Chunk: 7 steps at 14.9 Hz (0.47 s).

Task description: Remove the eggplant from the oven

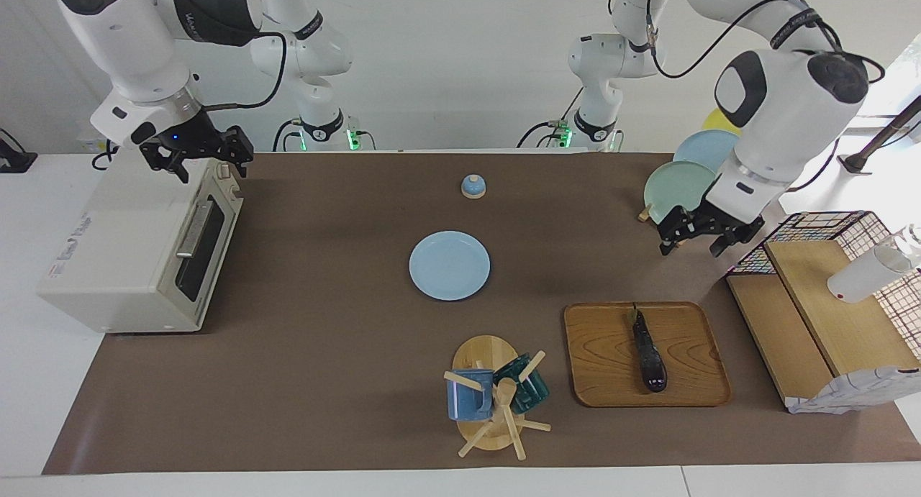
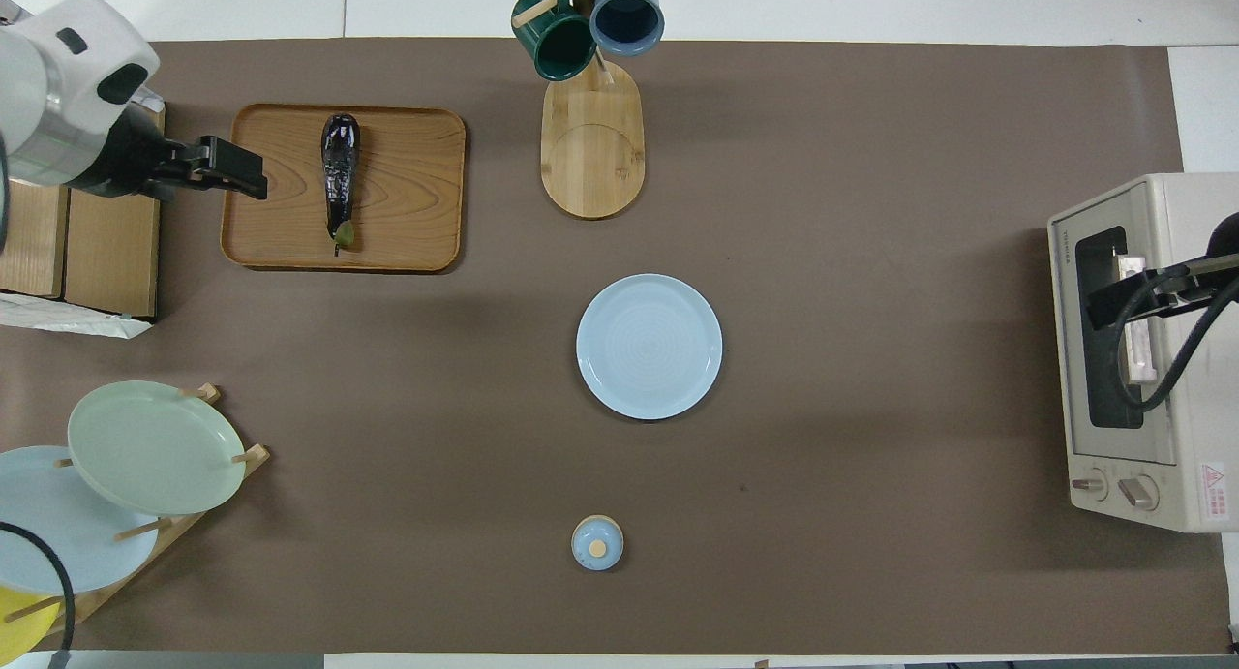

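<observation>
The eggplant (image 1: 650, 357) (image 2: 339, 175), dark and glossy, lies on a wooden tray (image 1: 604, 353) (image 2: 407, 185) toward the left arm's end of the table. The cream-white oven (image 1: 129, 252) (image 2: 1200, 408) stands at the right arm's end with its glass door shut. My left gripper (image 1: 694, 245) (image 2: 237, 170) is open and empty. It hangs in the air over the tray's edge, apart from the eggplant. My right gripper (image 1: 205, 159) (image 2: 1113, 306) hovers over the oven's top front edge, by the door.
A light blue plate (image 1: 450, 265) lies mid-table. A small blue domed lid (image 1: 473, 186) sits nearer to the robots. A mug tree (image 1: 493, 396) with two mugs stands beside the tray. A plate rack (image 1: 680, 184) and a wooden shelf with a wire basket (image 1: 813, 303) stand at the left arm's end.
</observation>
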Tool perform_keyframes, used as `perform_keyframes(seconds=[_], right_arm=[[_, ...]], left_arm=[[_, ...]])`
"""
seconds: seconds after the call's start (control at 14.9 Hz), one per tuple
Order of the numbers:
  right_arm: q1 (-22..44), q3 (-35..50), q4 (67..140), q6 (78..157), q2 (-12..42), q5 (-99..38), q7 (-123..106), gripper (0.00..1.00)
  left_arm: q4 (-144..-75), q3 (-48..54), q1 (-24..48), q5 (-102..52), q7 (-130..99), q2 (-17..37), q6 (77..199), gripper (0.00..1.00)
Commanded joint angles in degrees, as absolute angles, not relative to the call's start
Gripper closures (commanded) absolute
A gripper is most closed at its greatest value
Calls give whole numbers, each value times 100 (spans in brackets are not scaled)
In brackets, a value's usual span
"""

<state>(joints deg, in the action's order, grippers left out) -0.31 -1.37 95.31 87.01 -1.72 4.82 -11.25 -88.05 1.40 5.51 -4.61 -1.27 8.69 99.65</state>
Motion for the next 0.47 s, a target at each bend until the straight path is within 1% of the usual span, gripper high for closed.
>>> perform_keyframes(seconds=[0.0, 0.2, 0.27, 0.4], right_arm=[[-79, -123, 9536, 8648, -220, 308, -1063, 0], [-79, -123, 9536, 8648, -220, 308, -1063, 0], [-79, -123, 9536, 8648, -220, 308, -1063, 0], [-79, -123, 9536, 8648, -220, 308, -1063, 0]], left_arm=[[-9491, 149, 519, -378, -185, -25, 9538, 0], [-9746, 149, 536, -378, -237, -447, 8976, 0], [-9860, 149, 597, -378, -324, -500, 8904, 0], [-9835, 149, 624, -378, -588, -492, 8816, 0]])
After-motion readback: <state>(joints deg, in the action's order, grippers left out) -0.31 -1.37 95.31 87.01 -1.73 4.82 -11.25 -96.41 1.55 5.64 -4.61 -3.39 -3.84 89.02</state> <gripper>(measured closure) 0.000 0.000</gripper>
